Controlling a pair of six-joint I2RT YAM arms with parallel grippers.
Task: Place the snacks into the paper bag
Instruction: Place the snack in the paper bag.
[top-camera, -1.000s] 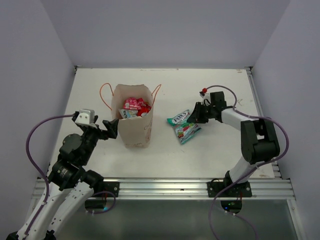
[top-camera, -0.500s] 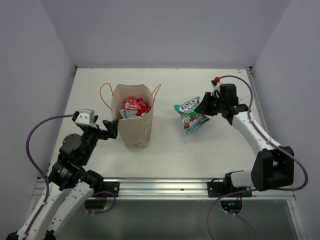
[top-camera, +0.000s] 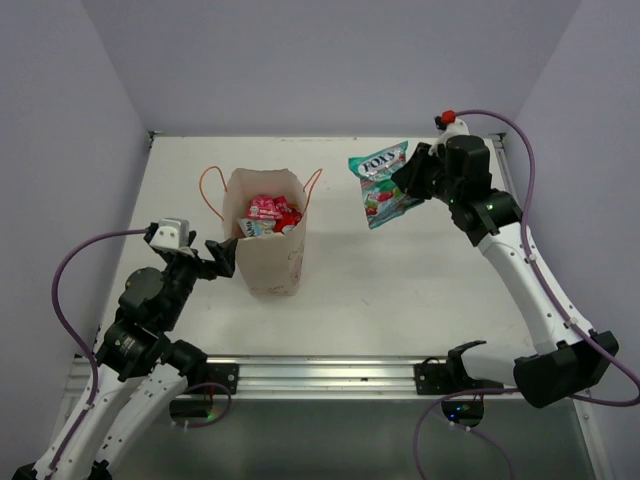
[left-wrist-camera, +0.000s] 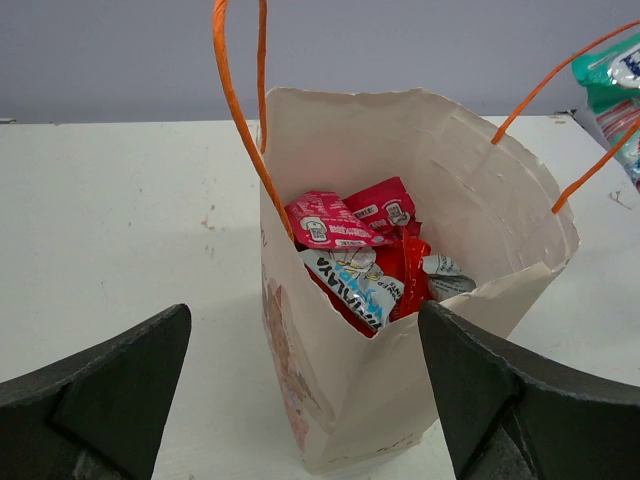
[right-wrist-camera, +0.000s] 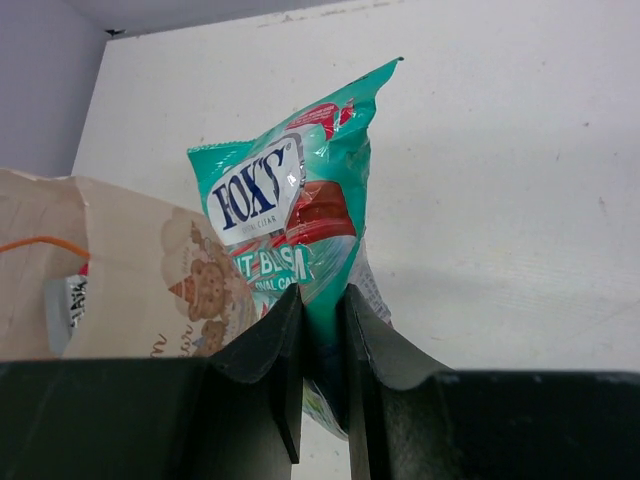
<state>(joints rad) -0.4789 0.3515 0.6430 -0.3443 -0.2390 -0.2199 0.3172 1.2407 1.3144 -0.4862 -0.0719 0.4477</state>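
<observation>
Snacks lie heaped inside the paper bag: red and magenta packets on top, with a pale blue-and-white one below them against the near wall. The bag stands upright and open-mouthed on the bench, and its orange cord handles rise above the rim. One more snack, the teal-and-white FOX'S packet, hangs in the air to the right of the bag and slightly beyond it, apart from the bag and lifted off the bench. The right end effector pinches this packet by one edge, both fingers pressed against the foil. The left end effector sits just beside the bag's left wall, spread wide and gripping nothing. Whether it touches the paper cannot be told.
</observation>
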